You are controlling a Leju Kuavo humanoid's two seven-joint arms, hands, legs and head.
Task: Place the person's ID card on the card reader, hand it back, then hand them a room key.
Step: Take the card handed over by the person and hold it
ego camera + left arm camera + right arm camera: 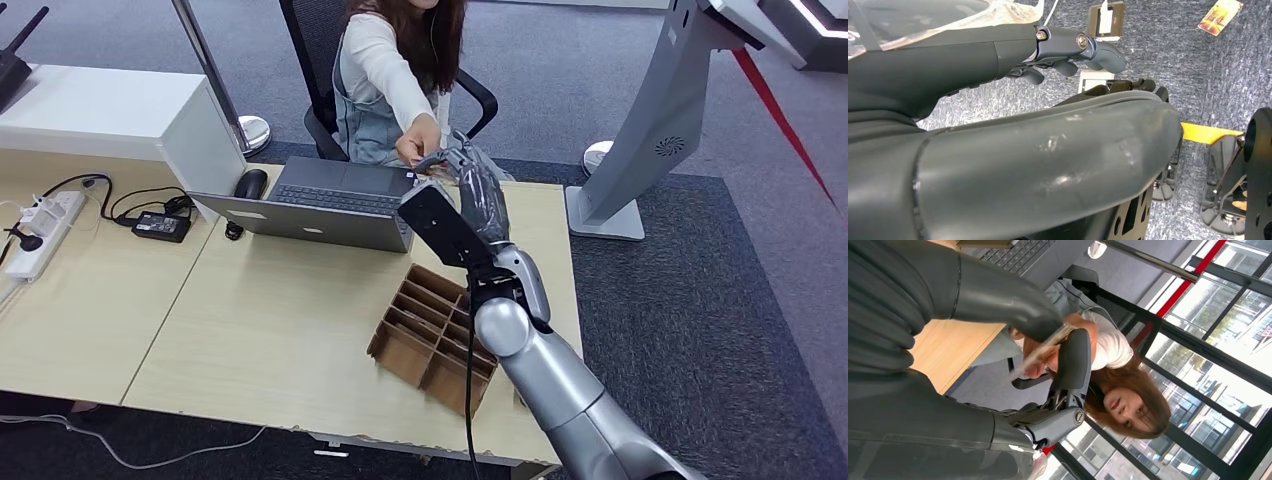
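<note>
Silver-armed right hand (pixel 470 185), beyond the laptop (pixel 320 205) on the surface (pixel 250 330), pinches a thin card (pixel 1040 351) where the person's hand (pixel 420 140) meets it, likely a handover; next needs a clean release.

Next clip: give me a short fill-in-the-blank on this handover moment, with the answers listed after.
1. The robot's right hand pinches a thin flat card that the seated person's hand meets over the far edge of the ____.
2. The open grey laptop faces the ____.
3. The brown cardboard divider tray sits on the light wooden desk, ____ the right arm.

Missing words: desk; person; under
</note>
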